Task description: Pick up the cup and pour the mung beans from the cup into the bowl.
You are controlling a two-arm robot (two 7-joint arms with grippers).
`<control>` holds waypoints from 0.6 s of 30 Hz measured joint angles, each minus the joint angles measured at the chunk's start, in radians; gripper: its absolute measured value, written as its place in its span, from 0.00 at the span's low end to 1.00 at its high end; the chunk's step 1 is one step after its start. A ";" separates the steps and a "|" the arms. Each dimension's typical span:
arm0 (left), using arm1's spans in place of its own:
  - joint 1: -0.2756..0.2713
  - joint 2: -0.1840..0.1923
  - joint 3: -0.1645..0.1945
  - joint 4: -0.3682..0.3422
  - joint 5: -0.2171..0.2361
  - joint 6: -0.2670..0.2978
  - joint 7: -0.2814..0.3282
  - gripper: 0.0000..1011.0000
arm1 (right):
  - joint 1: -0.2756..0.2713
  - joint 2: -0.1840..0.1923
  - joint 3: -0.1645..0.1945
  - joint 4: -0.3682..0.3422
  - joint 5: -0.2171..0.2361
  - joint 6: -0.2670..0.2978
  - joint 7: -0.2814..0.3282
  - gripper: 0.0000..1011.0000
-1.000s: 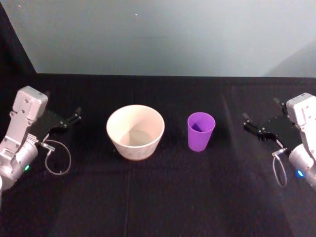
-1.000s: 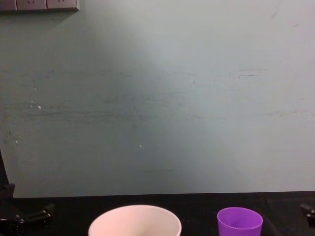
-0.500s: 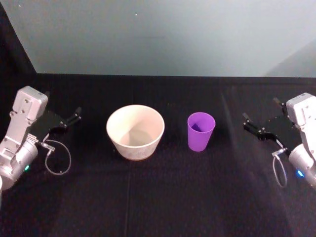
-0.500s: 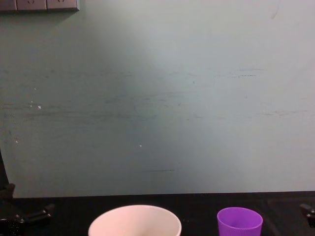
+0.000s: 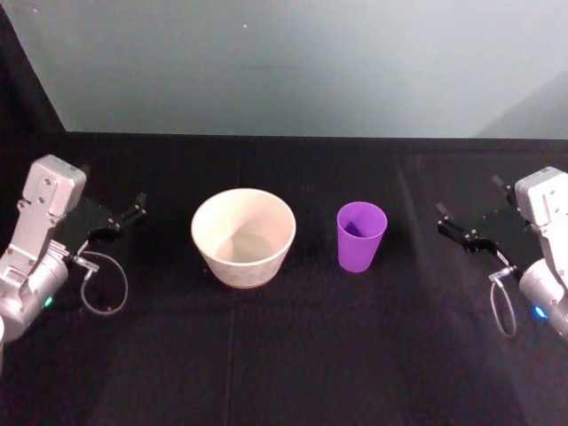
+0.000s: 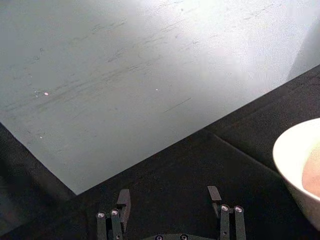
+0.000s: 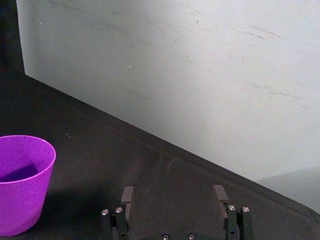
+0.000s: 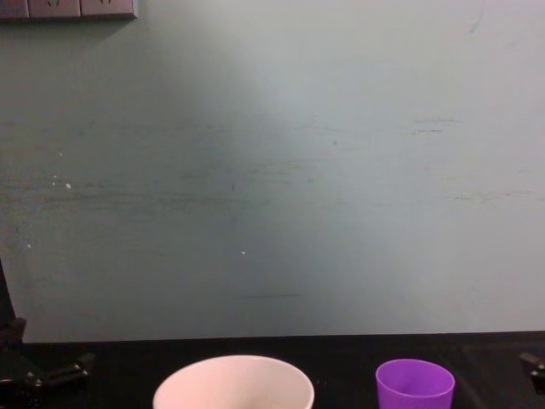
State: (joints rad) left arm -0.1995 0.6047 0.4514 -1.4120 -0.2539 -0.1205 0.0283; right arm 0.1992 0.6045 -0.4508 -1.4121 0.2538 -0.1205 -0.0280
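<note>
Left gripper (image 5: 132, 211) parked at far left, fingers spread wide, empty. Bowl (image 5: 240, 269) left of centre. Cup (image 5: 360, 244) upright to its right, not touching. Right gripper (image 5: 445, 222) at far right, fingers wide, empty (the nearer arm to the cup). Risk: an off-centre approach could nudge the light tapered cup and spill beans onto the black cloth (image 5: 293, 355).

Black-clothed table (image 5: 284, 355) with upright purple cup (image 5: 361, 236) near, right of cream bowl (image 5: 243, 236)

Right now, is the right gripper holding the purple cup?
No, the cup stands upright on the table, apart from the right gripper, whose jaws are open and empty.
</note>
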 joint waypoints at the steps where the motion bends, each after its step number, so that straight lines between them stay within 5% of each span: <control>1: 0.000 0.000 0.000 0.000 0.000 0.000 0.000 0.99 | -0.004 0.000 0.003 -0.003 0.000 0.000 0.000 0.99; 15: 0.000 0.000 0.000 0.000 0.000 0.000 0.000 0.99 | -0.113 0.014 0.044 -0.084 0.035 -0.043 0.076 0.99; 16: 0.000 0.000 0.000 0.000 0.000 0.000 0.000 0.99 | -0.158 -0.005 0.035 -0.125 0.051 -0.039 0.155 0.99; 18: 0.000 0.000 0.000 0.000 0.000 0.000 0.000 0.99 | -0.158 -0.014 0.031 -0.126 0.051 -0.035 0.172 0.99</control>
State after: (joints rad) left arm -0.1995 0.6047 0.4514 -1.4120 -0.2539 -0.1205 0.0283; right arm 0.0410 0.5907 -0.4196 -1.5377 0.3048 -0.1550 0.1436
